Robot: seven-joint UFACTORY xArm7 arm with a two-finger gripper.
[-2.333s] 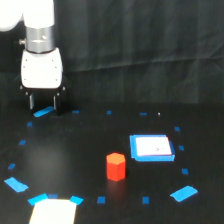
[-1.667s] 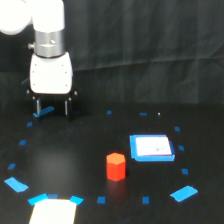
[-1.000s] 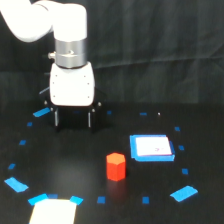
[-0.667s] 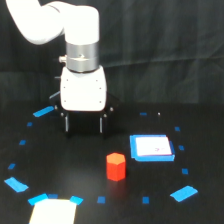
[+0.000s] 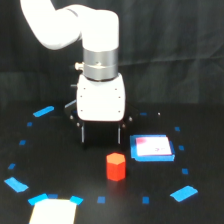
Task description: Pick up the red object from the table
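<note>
black worktop [image 5: 60, 165] | hand [image 5: 101, 134] spread, fingers apart, empty | red object [image 5: 115, 166] at its 5 o'clock, near, untouched

Red-orange hexagonal prism block [image 5: 115, 166], upright on black counter [image 5: 60, 170] dotted with blue tape marks, just below the end effector [image 5: 101, 136], not touching.

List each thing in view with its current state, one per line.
gripper: open, fingers pointing down, holding nothing, behind the block.
red object: upright on the table, not gripped.
blue-edged square: lying flat, to the block's right in the exterior view.
pale sheet: flat at the bottom edge.
</note>
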